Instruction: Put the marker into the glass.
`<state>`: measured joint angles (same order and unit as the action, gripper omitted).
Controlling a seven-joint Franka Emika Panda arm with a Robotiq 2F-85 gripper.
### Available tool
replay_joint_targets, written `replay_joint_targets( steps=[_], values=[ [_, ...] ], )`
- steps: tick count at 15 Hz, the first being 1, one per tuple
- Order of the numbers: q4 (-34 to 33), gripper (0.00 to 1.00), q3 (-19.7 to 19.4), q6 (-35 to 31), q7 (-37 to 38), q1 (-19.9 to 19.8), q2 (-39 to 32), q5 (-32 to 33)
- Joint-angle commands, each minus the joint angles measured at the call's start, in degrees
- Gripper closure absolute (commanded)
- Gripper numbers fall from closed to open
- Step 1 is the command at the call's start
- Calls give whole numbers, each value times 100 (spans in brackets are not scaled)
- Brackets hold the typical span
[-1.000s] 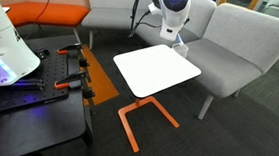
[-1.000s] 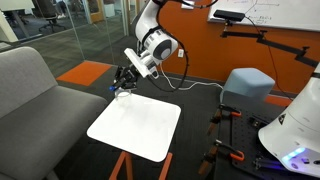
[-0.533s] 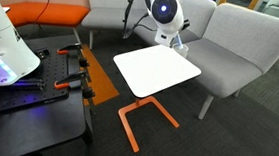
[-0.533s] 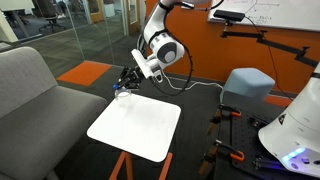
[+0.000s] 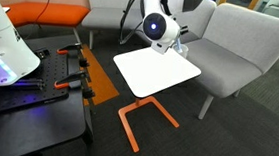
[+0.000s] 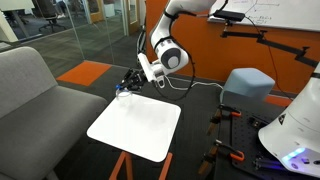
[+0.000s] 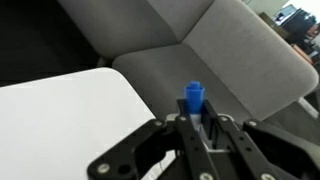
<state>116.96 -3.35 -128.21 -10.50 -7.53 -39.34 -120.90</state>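
My gripper (image 7: 195, 120) is shut on the marker (image 7: 193, 97), which has a blue cap that sticks out past the fingertips. In both exterior views the gripper (image 5: 180, 47) (image 6: 122, 90) hangs just above the far corner of the small white table (image 5: 155, 71) (image 6: 135, 125). In the wrist view the marker tip is over the grey sofa seat, just beyond the table edge (image 7: 60, 120). I can make out the glass in both exterior views.
A grey sofa (image 5: 237, 46) (image 6: 30, 90) stands behind and beside the table. The table stands on an orange metal frame (image 5: 136, 118). A black bench with clamps (image 5: 39, 80) and a white device (image 5: 2, 42) are close by.
The arm's wrist has swung lower and sideways, tilting the gripper. The gripper stays shut on the marker near the table's far corner.
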Motion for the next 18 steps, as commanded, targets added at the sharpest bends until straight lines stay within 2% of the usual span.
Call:
replay_joint_targets(
  steps=[1,6,7,8,15,16,18],
  values=[
    [95,95,-187,394,-281,131,-28,-280],
    [118,95,-248,394,-313,239,-47,-253],
    [124,56,-251,343,-267,264,-36,-246],
    [127,55,-262,305,-278,295,-29,-241],
    [247,4,-364,-8,-499,580,234,-274],
    [276,0,-378,-111,-520,636,309,-273],
    [333,0,-400,-505,-549,779,490,-273]
  ],
)
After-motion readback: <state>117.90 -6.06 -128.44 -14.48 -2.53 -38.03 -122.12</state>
